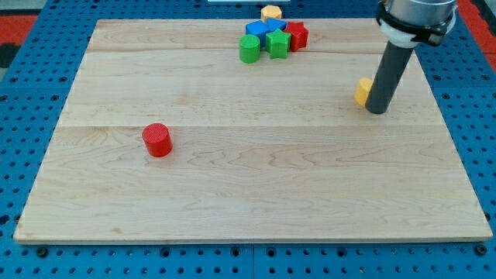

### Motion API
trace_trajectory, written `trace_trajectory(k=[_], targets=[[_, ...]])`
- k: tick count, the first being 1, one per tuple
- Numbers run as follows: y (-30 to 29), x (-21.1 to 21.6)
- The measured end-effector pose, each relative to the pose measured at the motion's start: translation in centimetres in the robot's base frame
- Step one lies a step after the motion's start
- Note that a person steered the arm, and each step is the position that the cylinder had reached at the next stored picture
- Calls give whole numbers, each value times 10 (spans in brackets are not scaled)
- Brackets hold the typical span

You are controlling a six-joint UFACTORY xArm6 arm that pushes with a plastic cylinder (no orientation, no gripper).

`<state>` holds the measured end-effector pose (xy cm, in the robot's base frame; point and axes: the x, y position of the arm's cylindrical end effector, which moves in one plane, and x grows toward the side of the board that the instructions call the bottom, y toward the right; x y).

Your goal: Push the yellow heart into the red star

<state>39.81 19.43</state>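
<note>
On the pale planked wooden board (256,194) over blue pegboard, the dark rod's tip (377,111) touches the matte yellow heart (363,91) at right, well apart from the ridged red star (298,36) at upper centre.

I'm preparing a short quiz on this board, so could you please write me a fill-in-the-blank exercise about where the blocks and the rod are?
1. My tip stands just to the view's ____ of the yellow heart.
2. The red star sits at the view's ____ end of the block cluster.
3. The lone red cylinder lies in the board's ____ half.

Missing words: right; right; left
</note>
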Motion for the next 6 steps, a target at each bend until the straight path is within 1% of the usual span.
trace_trajectory(k=[1, 2, 3, 4, 5, 6], targets=[[-2, -57], [-2, -106], [-2, -134], [-8, -145], [-9, -128], [-34, -136]])
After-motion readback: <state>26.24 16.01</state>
